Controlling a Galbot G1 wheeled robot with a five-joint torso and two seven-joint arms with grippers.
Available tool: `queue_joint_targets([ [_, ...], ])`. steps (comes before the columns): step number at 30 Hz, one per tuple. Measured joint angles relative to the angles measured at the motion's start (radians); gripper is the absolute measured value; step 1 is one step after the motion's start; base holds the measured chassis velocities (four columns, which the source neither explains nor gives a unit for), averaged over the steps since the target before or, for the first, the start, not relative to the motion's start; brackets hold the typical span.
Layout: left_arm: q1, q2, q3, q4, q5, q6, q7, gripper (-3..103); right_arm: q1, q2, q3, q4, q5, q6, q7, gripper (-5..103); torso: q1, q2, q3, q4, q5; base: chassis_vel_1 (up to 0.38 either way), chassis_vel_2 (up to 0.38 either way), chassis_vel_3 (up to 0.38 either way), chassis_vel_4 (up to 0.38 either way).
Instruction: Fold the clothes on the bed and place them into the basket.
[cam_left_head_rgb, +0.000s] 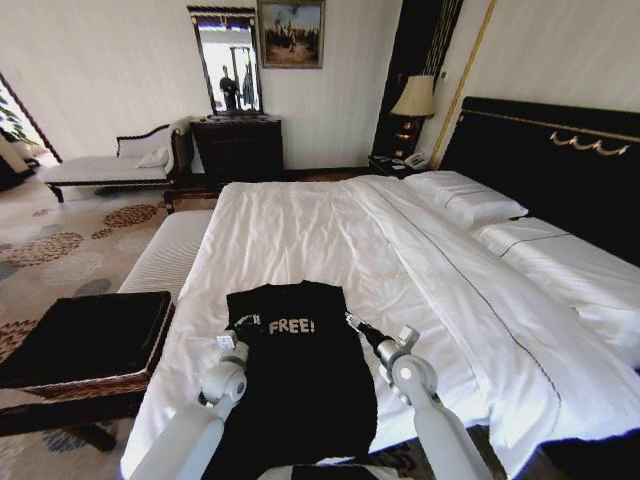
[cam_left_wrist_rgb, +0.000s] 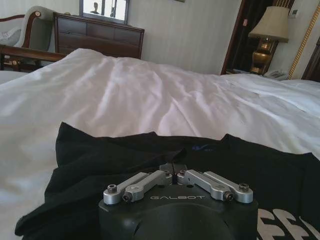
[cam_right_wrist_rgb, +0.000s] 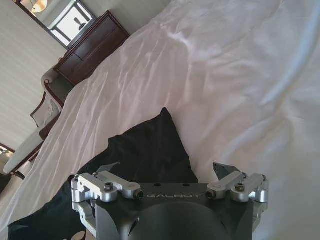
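While the T-shirt (cam_left_head_rgb: 297, 375) lies flat at the bottom centre of the frame, on the near edge of the bed (cam_left_head_rgb: 330, 215), both arms reach to its sides. The left gripper (cam_left_wrist_rgb: 173, 170) has its fingers pinched together at the shirt's edge, seemingly on cloth; the right gripper (cam_right_wrist_rgb: 167, 170) stands wide over the sleeve. Folding looks barely begun: next, the right needs a grip. At lower left, the basket (cam_left_head_rgb: 88, 340) waits.
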Motion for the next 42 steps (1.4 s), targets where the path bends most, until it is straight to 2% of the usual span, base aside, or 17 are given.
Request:
queue_joint_targets([
  [5,-0.013,-0.013,0.031,0.039,0.011,0.008,-0.009,0,-0.004,-0.001,0.004,0.000,-0.001,0.001,-0.001,100,0.000,0.000,0.000,0.0000,0.0001,0.000,0.000,0.000,0.000],
  [9,-0.012,-0.019,0.046,0.055,0.025,0.009,-0.009,8,-0.001,-0.001,0.004,0.000,-0.001,0.002,-0.002,100,0.000,0.000,0.000,0.0000,-0.0001,0.000,0.000,0.000,0.000],
  [18,0.034,-0.009,0.055,0.035,0.048,0.010,-0.002,15,0.002,0.003,0.001,-0.007,-0.003,0.004,-0.002,100,0.000,0.000,0.000,0.0000,-0.0001,0.000,0.000,0.000,0.000],
  [20,0.052,-0.004,0.052,0.015,0.049,0.014,0.003,26,0.001,0.004,0.001,-0.009,-0.005,0.004,-0.004,100,0.000,0.000,0.000,0.0000,-0.0001,0.000,0.000,0.000,0.000],
  [22,0.058,-0.002,0.050,0.007,0.050,0.015,0.005,26,0.001,0.005,0.001,-0.009,-0.006,0.005,-0.004,100,0.000,0.000,0.000,0.0000,-0.0001,0.000,0.000,0.000,0.000],
  [23,0.076,0.004,0.043,-0.016,0.053,0.015,0.012,36,0.001,0.005,0.000,-0.011,-0.008,0.005,-0.007,100,0.000,0.000,0.000,0.0000,-0.0002,0.000,0.000,0.000,0.000],
  [26,0.118,0.027,0.018,-0.081,0.062,0.014,0.025,53,0.002,0.006,-0.002,-0.015,-0.011,0.007,-0.010,100,0.000,0.000,0.000,0.0000,-0.0002,0.000,0.000,0.000,0.000],
  [29,0.137,0.035,-0.004,-0.110,0.060,0.012,0.029,58,0.004,0.006,-0.003,-0.016,-0.012,0.007,-0.011,100,0.000,0.000,0.000,0.0001,-0.0001,0.000,0.000,0.000,0.000],
  [32,0.169,0.045,-0.075,-0.157,0.027,0.008,0.028,74,0.011,-0.004,-0.003,-0.020,-0.012,0.008,-0.014,100,0.000,0.000,0.000,0.0001,-0.0002,0.000,0.000,0.000,0.000],
  [33,0.169,0.045,-0.075,-0.157,0.027,0.008,0.028,74,0.011,-0.004,-0.003,-0.020,-0.012,0.008,-0.014,100,0.000,0.000,0.000,0.0001,-0.0002,0.000,0.000,0.000,0.000],
  [34,0.174,0.047,-0.095,-0.166,0.015,0.008,0.027,74,0.013,-0.007,-0.003,-0.021,-0.010,0.008,-0.014,100,0.000,0.000,0.000,0.0000,-0.0002,0.000,0.000,0.000,0.000],
  [36,0.184,0.050,-0.155,-0.183,-0.031,0.009,0.020,85,0.018,-0.013,-0.003,-0.023,-0.007,0.008,-0.015,100,0.000,0.000,0.000,0.0001,-0.0002,0.000,0.000,0.000,0.000],
  [37,0.184,0.050,-0.155,-0.183,-0.031,0.009,0.020,85,0.018,-0.013,-0.003,-0.023,-0.007,0.008,-0.015,100,0.000,0.000,0.000,0.0001,-0.0002,0.000,0.000,0.000,0.000],
  [38,0.181,0.052,-0.178,-0.184,-0.058,0.011,0.015,90,0.019,-0.015,-0.004,-0.023,-0.006,0.008,-0.015,100,0.000,0.000,0.000,0.0002,-0.0002,0.000,0.000,0.000,0.000],
  [39,0.132,0.066,-0.232,-0.158,-0.169,0.028,-0.008,100,0.023,-0.017,-0.009,-0.024,-0.005,0.008,-0.016,100,0.000,0.000,0.000,0.0002,-0.0002,0.000,0.000,0.000,0.000],
  [42,0.093,0.074,-0.242,-0.127,-0.208,0.036,-0.018,100,0.023,-0.017,-0.011,-0.024,-0.005,0.008,-0.016,100,0.000,0.000,0.000,0.0002,-0.0002,0.000,0.000,0.000,0.000],
])
